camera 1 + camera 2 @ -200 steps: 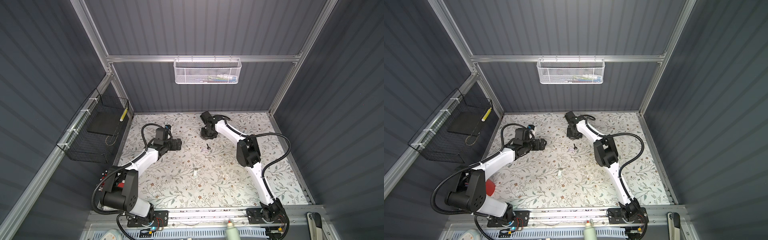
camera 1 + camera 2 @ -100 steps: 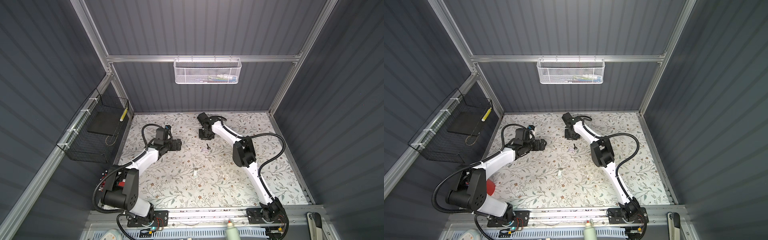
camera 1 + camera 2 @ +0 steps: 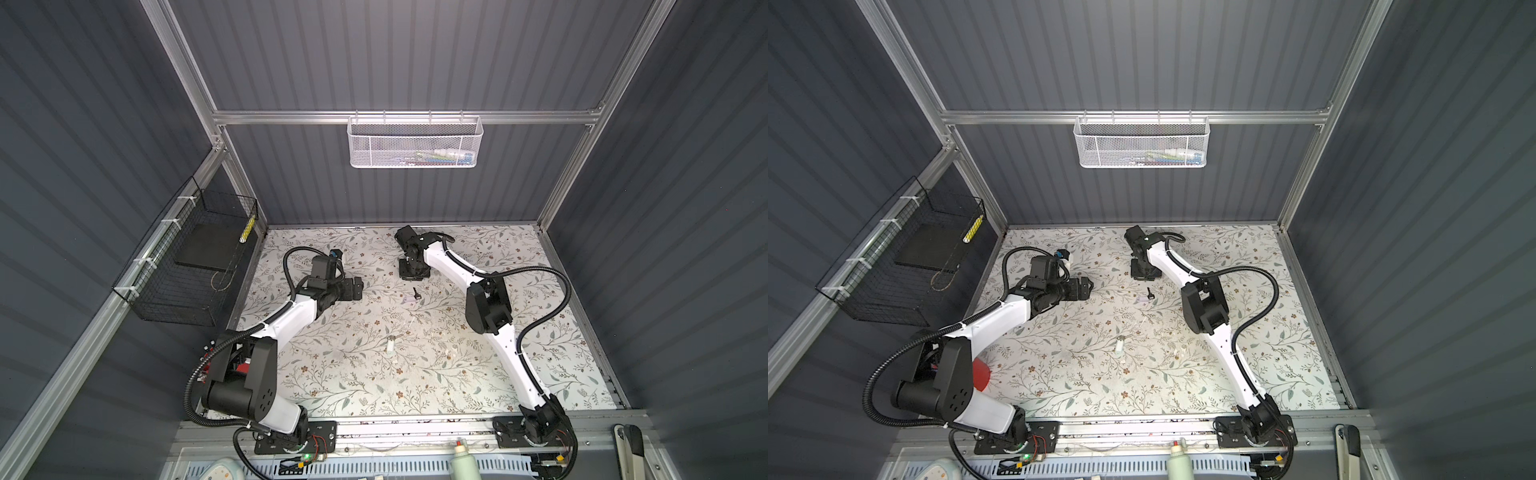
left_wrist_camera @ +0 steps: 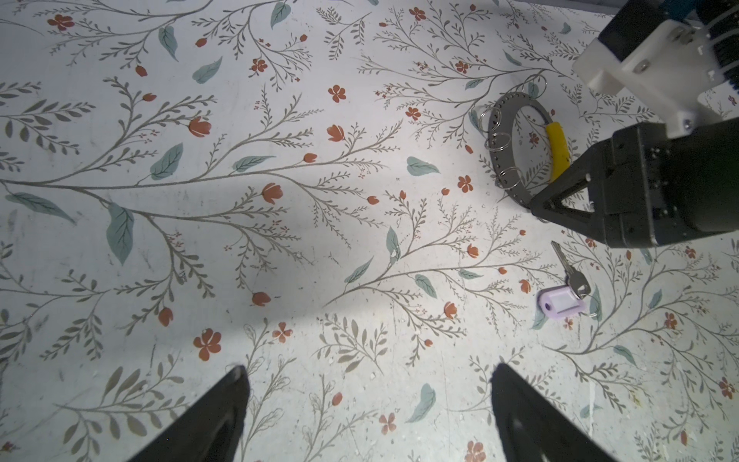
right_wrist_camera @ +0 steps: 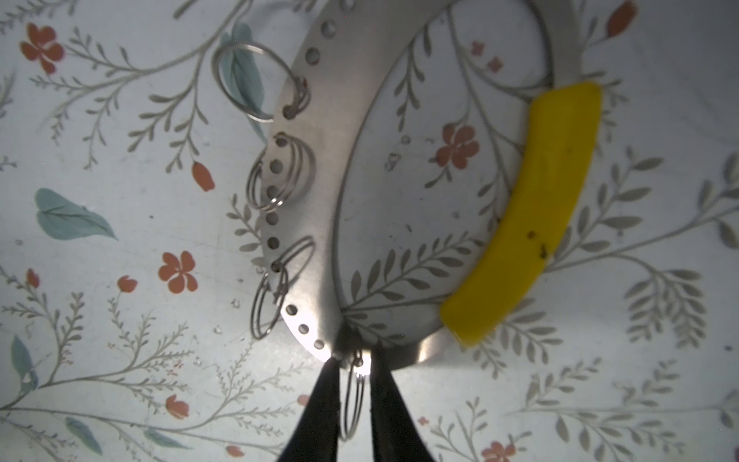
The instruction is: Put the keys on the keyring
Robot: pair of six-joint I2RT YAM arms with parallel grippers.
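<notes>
Right gripper (image 5: 352, 362) astride thin wire ring (image 5: 346, 404)

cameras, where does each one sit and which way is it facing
Both top views: high over the front, looking down at the flowered table; left arm and right arm show whole.
Left wrist: on the left arm, looking down across the table; left claw open in the foreground, right claw and keyring beyond.
Right wrist: close above the keyring; right claw narrow at its rim.
Shared: both wrist views show the keyring's yellow segment.

Grey ribbed walls (image 3: 395, 54), floral tabletop (image 3: 374, 386), white basket (image 3: 374, 145), black basket (image 3: 174, 307).
</notes>
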